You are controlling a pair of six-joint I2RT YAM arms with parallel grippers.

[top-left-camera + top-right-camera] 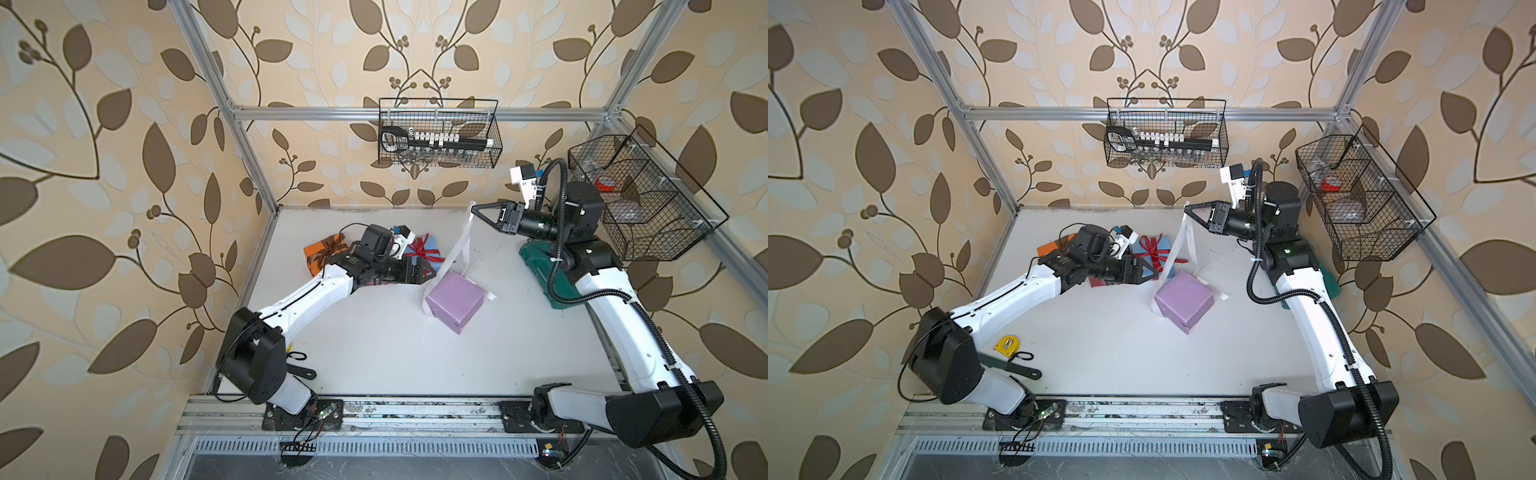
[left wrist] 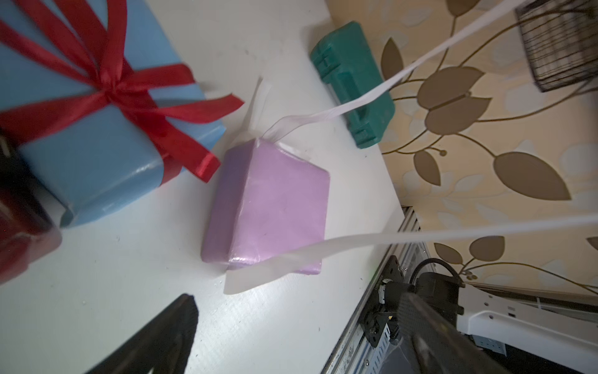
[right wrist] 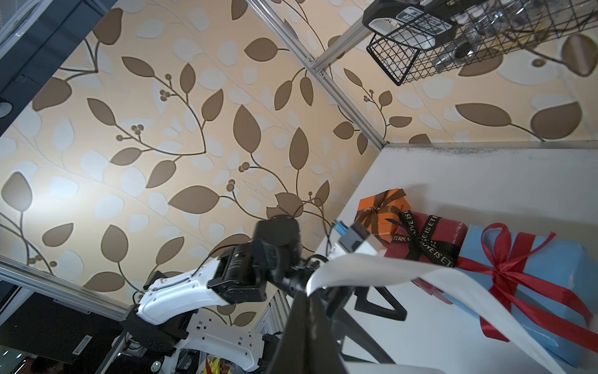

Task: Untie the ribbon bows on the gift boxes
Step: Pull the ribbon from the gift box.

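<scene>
in both top views the right gripper [image 1: 473,209] is raised over the back of the table [image 1: 374,353]. its jaws are pressed together on the white ribbon [image 1: 462,243], which hangs in two strands down to the lilac box [image 1: 455,301]. this box sits near the middle, it seems tipped, and there is no bow on it. the left gripper [image 1: 1152,276] is in the air near the box, with jaws apart and nothing in them. behind it are the light blue box [image 1: 1165,242] with the red ribbon [image 1: 1152,249] tied, and the orange box [image 1: 318,255] with the brown ribbon [image 1: 330,247].

in the left wrist view the white ribbon is drawn up off the lilac box in two strands, with one strand in front of a lower corner.

in the right wrist view the dark red box [image 3: 427,236] carries the black ribbon [image 3: 420,241] in a bow, between the orange and blue boxes.

i judge the satin to be light, soft and slippery. the paper boxes are light too, so they may slide or lift with a pull. it is better to take a free tail near its tip, not a loop, while the other gripper holds the box down.
</scene>
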